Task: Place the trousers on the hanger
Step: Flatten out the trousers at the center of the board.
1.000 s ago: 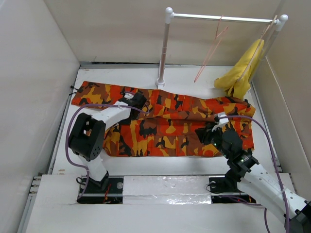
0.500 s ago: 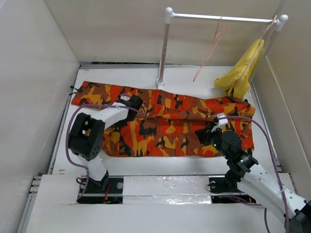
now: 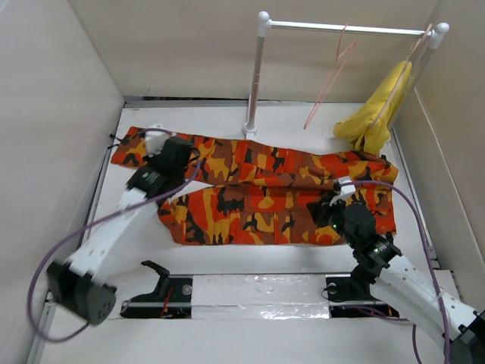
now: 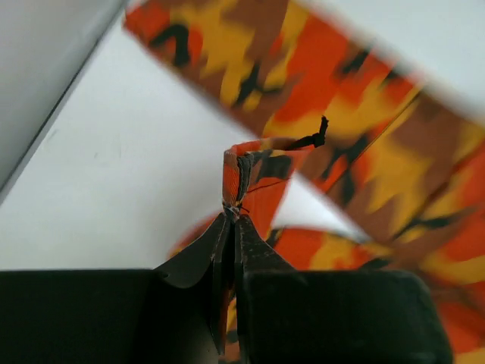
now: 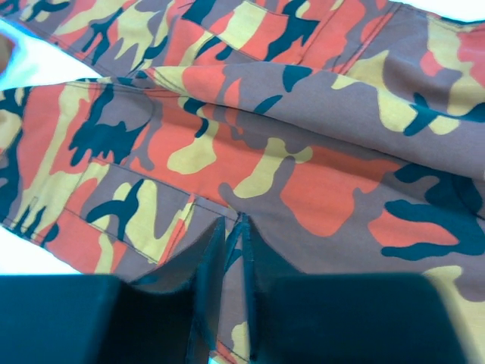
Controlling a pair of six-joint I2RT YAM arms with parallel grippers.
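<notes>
Left fingers, swung further left of the hanger, pinch the trousers hem; right fingers pinch nothing; grasping step, joint lift likely next.

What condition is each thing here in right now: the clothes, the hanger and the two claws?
trousers: spread out on the table, not on the hanger.
hanger: hooked on the rail, bare.
yellow cloth: hanging at the rail's right end.
left claw: shut on a raised fold of the trousers.
right claw: shut and empty, above the trousers.
</notes>
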